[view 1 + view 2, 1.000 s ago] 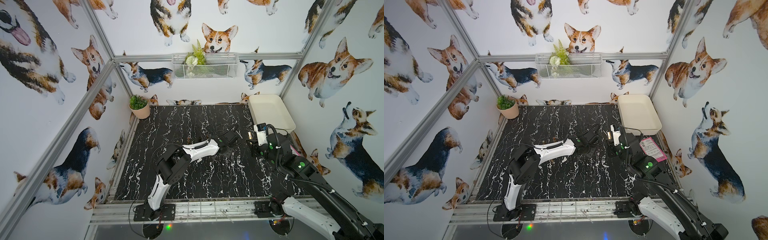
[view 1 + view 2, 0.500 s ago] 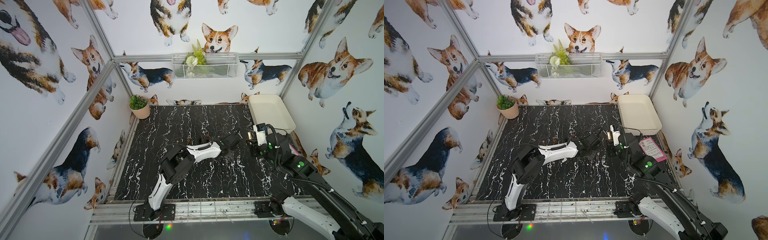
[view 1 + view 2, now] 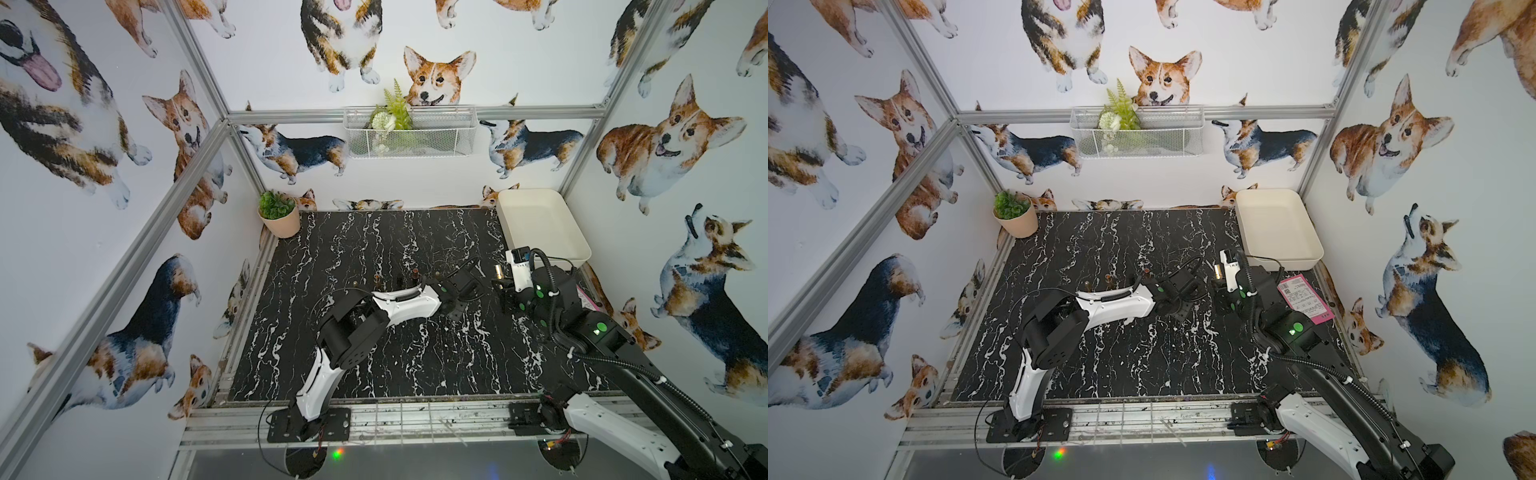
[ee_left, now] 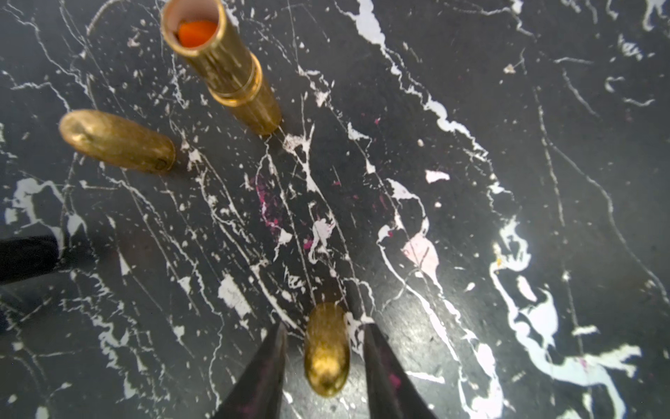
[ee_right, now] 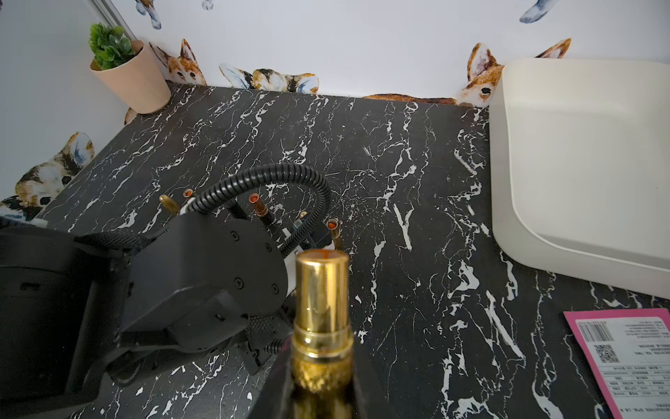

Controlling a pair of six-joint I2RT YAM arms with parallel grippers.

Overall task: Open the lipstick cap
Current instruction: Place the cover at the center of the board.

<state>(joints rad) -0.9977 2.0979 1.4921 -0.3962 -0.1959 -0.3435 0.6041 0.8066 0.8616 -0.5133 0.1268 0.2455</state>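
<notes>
The lipstick [image 5: 321, 290] is a gold tube with its top bare, held upright by its base in my right gripper [image 5: 321, 366], which is shut on it. In both top views it shows above the table at mid right [image 3: 497, 272] [image 3: 1218, 272]. Its gold cap [image 4: 326, 348] stands on the black marble table [image 4: 471, 181] between the fingers [image 4: 268, 366] of my left gripper [image 4: 323, 326]. There is a gap on each side of the cap, so the jaws are open. The left gripper [image 3: 455, 309] points down at the table just left of the right gripper.
Several other gold lipsticks and caps stand behind the left arm [image 3: 376, 279] [image 4: 221, 65] [image 4: 116, 139]. A white tray [image 3: 544, 232] sits at the back right, a potted plant [image 3: 279, 216] at the back left, and a pink label [image 3: 1306, 299] by the right edge.
My left gripper's jaws have parted and no longer grip the cap, which stands on the table between them. The right gripper has kept the lipstick in place.
</notes>
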